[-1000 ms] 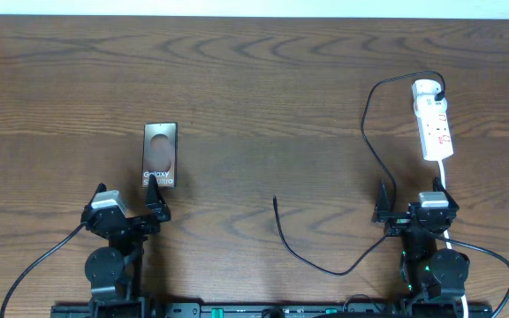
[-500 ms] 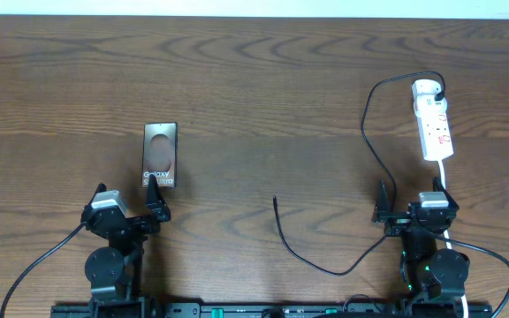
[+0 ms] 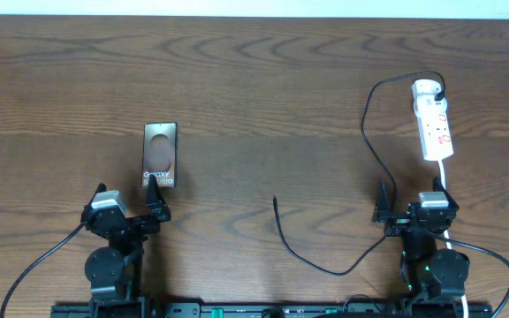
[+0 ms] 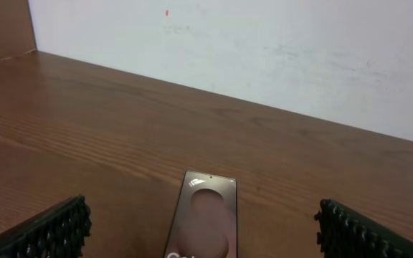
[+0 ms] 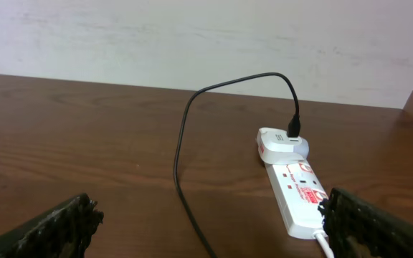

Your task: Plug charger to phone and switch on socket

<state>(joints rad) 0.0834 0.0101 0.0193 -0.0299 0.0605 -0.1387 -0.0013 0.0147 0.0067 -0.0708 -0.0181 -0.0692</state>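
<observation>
Phone (image 3: 159, 152) just beyond left jaws, jaws parted

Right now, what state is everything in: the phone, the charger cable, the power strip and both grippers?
Phone: lying flat, lettering up, nothing plugged in.
Charger cable: one end plugged in at the power strip, free end lying loose, apart from the phone.
Power strip: cable plugged in at its rounded end; switch position too small to tell.
Left gripper: open, empty.
Right gripper: open, empty.
</observation>
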